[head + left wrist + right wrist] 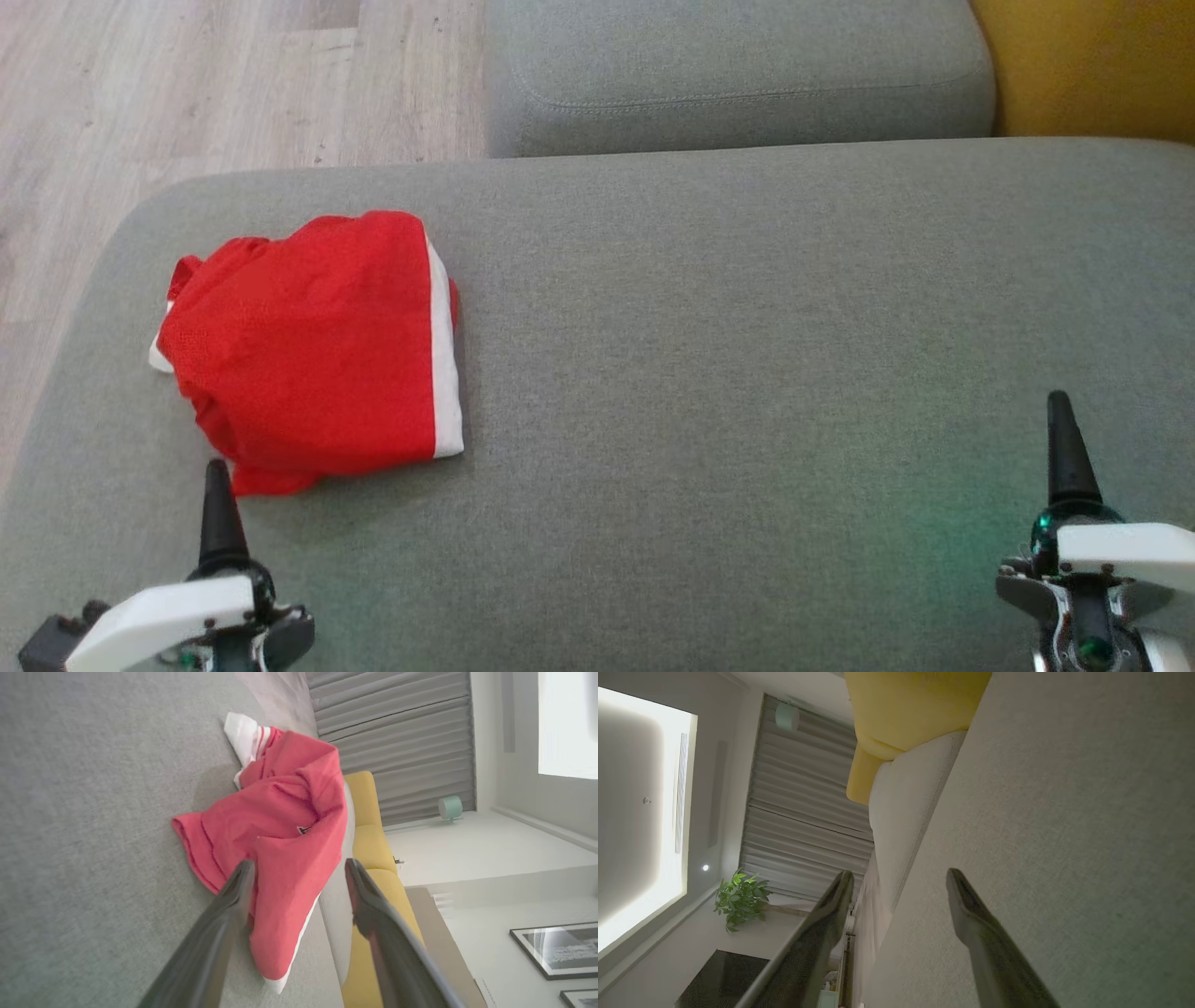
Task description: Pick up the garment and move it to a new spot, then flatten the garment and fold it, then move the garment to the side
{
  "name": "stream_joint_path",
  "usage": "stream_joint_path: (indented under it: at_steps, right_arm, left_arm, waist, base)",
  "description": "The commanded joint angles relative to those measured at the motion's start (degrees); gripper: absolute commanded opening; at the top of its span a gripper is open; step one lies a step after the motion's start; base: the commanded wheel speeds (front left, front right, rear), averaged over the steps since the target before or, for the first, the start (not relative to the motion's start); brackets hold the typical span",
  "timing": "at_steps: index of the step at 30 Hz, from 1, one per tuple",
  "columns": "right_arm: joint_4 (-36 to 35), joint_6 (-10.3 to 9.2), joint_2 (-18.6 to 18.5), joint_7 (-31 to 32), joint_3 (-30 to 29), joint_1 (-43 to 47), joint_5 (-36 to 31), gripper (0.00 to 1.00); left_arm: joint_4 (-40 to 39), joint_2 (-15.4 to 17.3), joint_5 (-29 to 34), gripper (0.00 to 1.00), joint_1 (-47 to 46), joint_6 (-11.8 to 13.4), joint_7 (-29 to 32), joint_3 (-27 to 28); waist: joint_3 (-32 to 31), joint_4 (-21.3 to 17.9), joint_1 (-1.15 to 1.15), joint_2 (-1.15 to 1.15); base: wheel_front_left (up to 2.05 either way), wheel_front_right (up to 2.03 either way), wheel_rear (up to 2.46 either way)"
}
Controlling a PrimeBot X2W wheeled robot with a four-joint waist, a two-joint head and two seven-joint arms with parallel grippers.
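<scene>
Garment [313,350], red, lies bunched on the grey cushion [747,373] in the left half of the head view. It sits just above your left end effector [299,865]: the fingertip [217,471] at the lower left stands just beside the lower hem, and I cannot tell if it touches. That end effector is spread wide and holds nothing; in its wrist view the garment lies straight ahead. The right end effector [899,872], at the lower right, is also wide, empty, and well apart from the garment. Its white band runs up and down the frame. I judge your left arm should reach.
</scene>
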Motion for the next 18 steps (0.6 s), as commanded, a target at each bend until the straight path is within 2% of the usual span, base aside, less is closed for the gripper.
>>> stream_joint_path:
  at_steps: [1,8,18]
  right_arm:
    - [-2.88,0.14,-0.26,-0.75,0.52,-2.02,-2.7,1.0]
    - [-5.44,0.16,-0.28,-1.93,2.18,-1.91,-11.0,1.0]
    - [-7.38,0.19,-0.31,-3.45,4.39,-1.54,-21.43,1.0]
  left_arm:
    - [-3.01,0.36,2.44,1.0,-2.6,0.32,-0.67,0.24]
    - [-6.05,0.39,11.15,1.0,-2.98,2.3,-1.86,-2.58]
    - [-8.19,0.41,22.17,1.0,-3.81,3.73,-3.39,-6.4]
  waist:
    - [0.04,0.03,0.0,0.0]
    - [0.05,-0.06,0.0,0.0]
    - [0.27,-0.21,0.0,0.0]
  base:
    - [0.0,0.0,0.0]
    - [0.0,0.0,0.0]
    - [0.0,0.0,0.0]
